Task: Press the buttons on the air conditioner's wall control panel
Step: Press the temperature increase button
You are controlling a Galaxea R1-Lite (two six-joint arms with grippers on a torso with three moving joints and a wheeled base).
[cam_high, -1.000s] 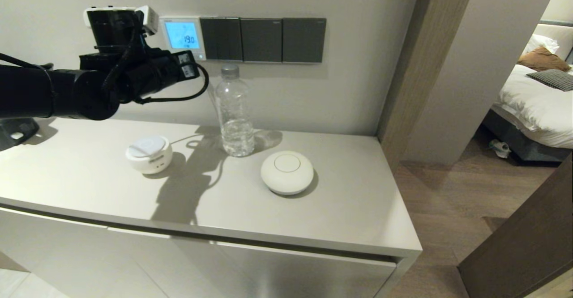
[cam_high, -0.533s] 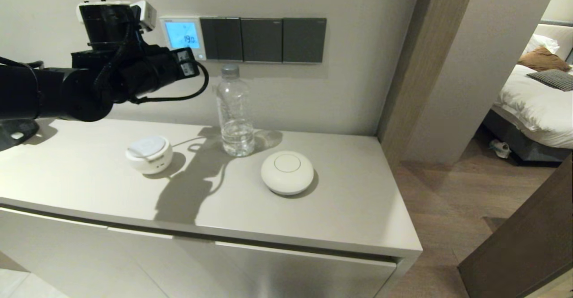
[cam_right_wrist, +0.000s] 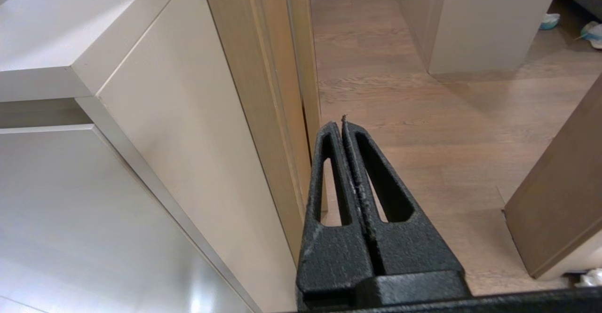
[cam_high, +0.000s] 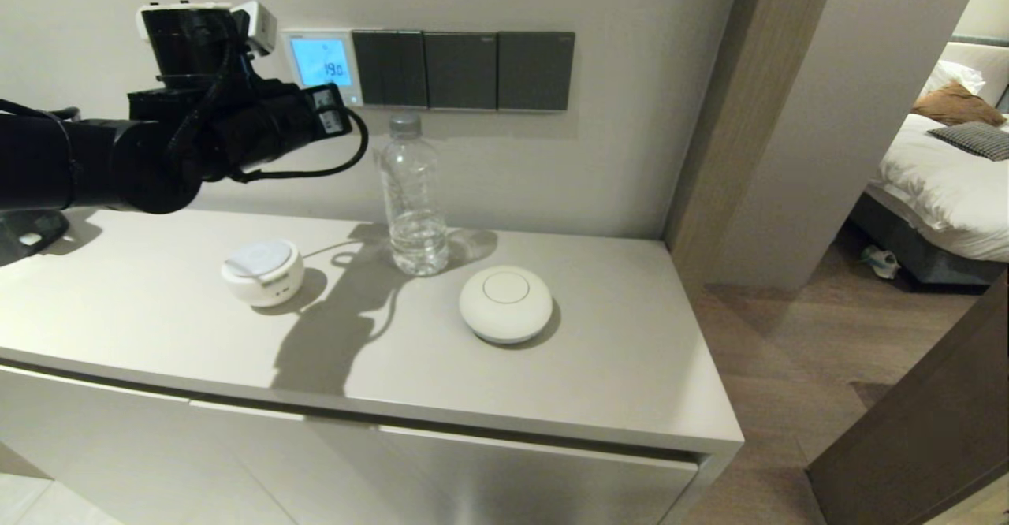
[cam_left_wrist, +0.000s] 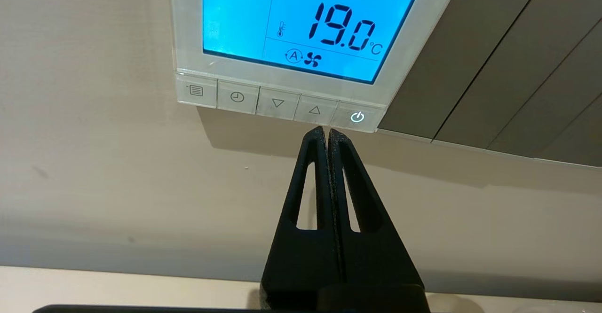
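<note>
The small white square wall control panel (cam_high: 322, 66) with its lit blue screen is mounted on the beige wall at the left end of a row of dark grey rocker switch plates (cam_high: 462, 70), above the pale cabinet top (cam_high: 615, 367). In the head view its lower left corner and most of its key row are hidden behind the black left arm; the left gripper (cam_left_wrist: 327, 132) itself cannot be made out there. In the left wrist view the gripper's two black fingers are pressed together with nothing between them, their tips just beneath the row of tiny white buttons (cam_left_wrist: 277, 102), under the gap between the up-arrow key and the lit power key; whether they touch the panel's edge cannot be told. The panel's top is cut off in that view, and 19.0 °C is read on the screen.

The right gripper (cam_right_wrist: 343, 122) is seen only in its own wrist view, fingers closed and empty, held beside the cabinet's end over wooden flooring (cam_right_wrist: 423, 115).

A clear plastic water bottle (cam_high: 410, 194) stands on the cabinet top below the switches.
</note>
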